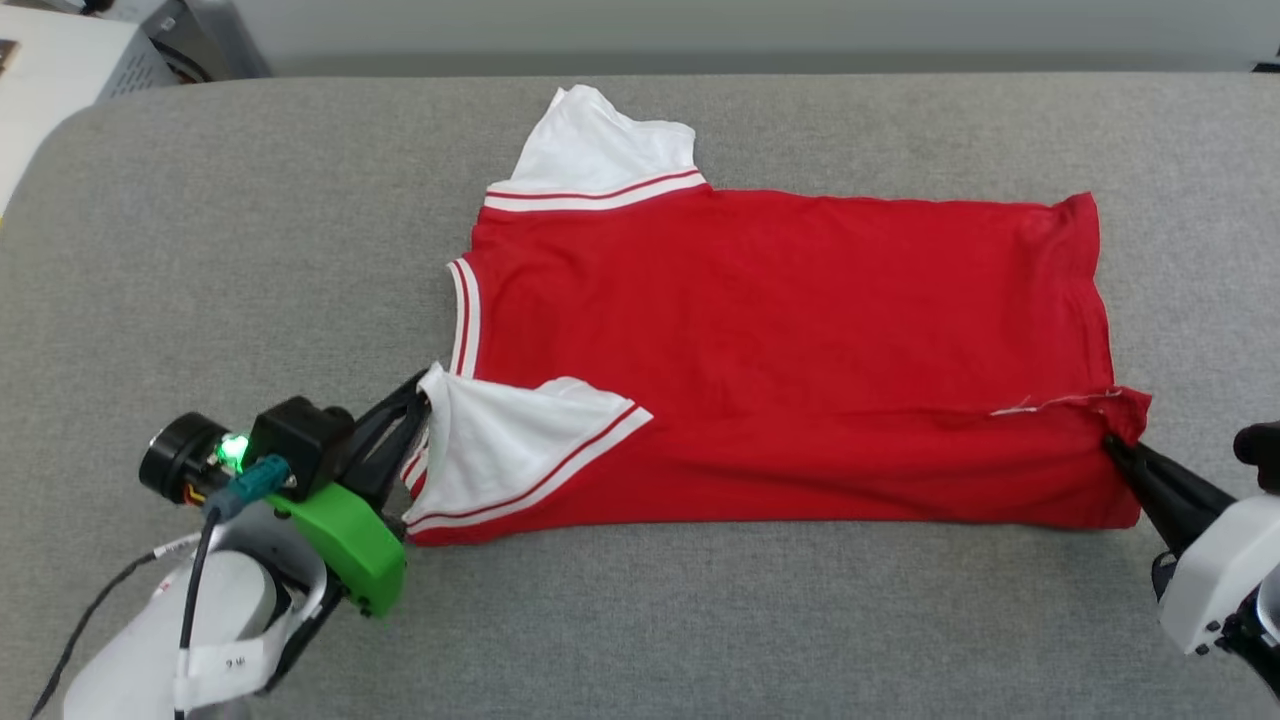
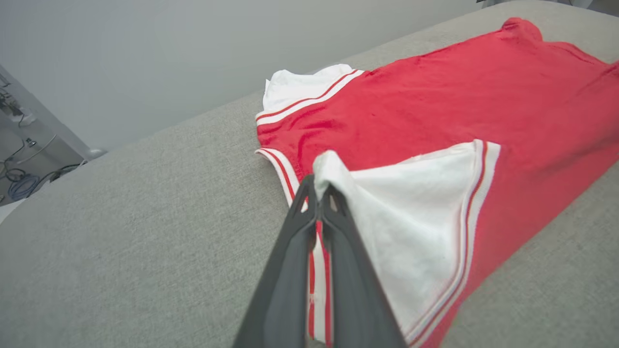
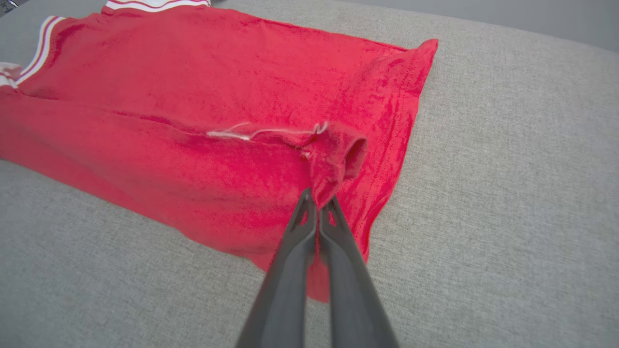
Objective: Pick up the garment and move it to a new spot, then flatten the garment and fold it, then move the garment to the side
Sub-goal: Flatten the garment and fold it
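The garment (image 1: 780, 350), a red jersey with white sleeves and red-and-white striped trim, lies sideways on the grey surface, its near long edge folded over onto its body. My left gripper (image 1: 422, 392) is shut on the near white sleeve (image 2: 411, 217) at the jersey's collar end. My right gripper (image 1: 1115, 445) is shut on the hem's near corner (image 3: 333, 159), which is bunched and lifted a little. The far sleeve (image 1: 600, 150) lies flat, pointing away. The garment (image 3: 193, 96) shows no number on the side facing up.
The grey fabric surface (image 1: 250, 250) stretches wide around the jersey, with free room to the left, right and front. Beyond its rounded far left corner stands pale equipment (image 1: 70, 60). Cables lie on the floor (image 2: 19, 183) off the surface's edge.
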